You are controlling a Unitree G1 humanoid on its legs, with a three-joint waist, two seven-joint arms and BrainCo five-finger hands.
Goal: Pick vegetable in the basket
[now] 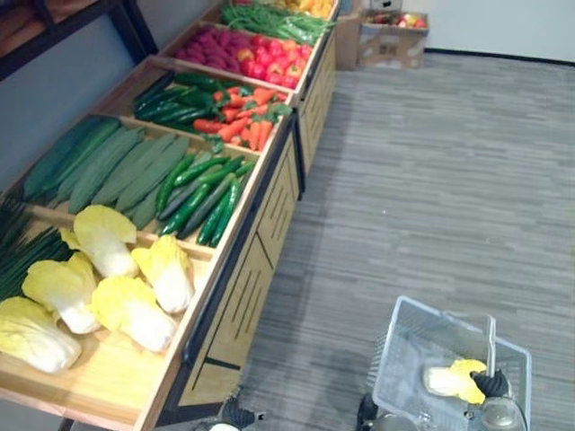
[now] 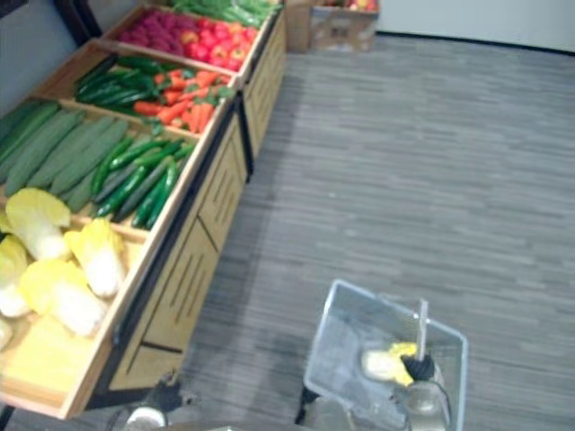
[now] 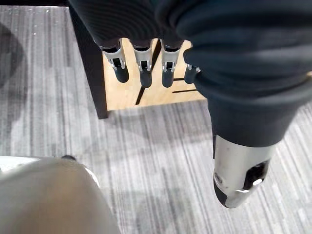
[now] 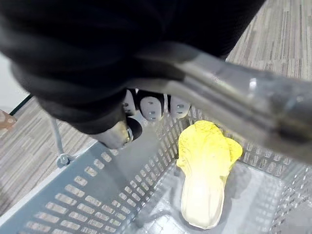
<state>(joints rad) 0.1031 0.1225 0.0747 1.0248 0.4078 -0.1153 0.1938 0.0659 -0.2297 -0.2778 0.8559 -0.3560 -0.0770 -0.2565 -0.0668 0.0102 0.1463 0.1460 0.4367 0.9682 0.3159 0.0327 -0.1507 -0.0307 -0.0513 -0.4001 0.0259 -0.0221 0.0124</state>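
A grey mesh basket [image 1: 404,359] hangs over the floor at the lower right of the eye views. One yellow napa cabbage [image 1: 454,380] lies on its bottom, also plain in the right wrist view as the cabbage [image 4: 204,165]. My right hand [image 4: 151,105] is curled round the basket's metal handle [image 4: 234,92] and shows at the handle's top as the hand [image 1: 490,384]. Several more napa cabbages [image 1: 108,238] lie in the nearest bin of the wooden produce stand [image 1: 243,305]. My left hand [image 3: 144,68] hangs by the stand's lower corner, fingers straight and empty.
Further bins of the stand hold long green gourds [image 1: 108,166], cucumbers [image 1: 202,193], carrots [image 1: 247,121], red fruit [image 1: 243,49] and green beans [image 1: 269,18]. Green chives [image 1: 22,256] lie at the far left. A cardboard box [image 1: 391,36] stands at the back. Grey floor [image 1: 431,180] spreads to the right.
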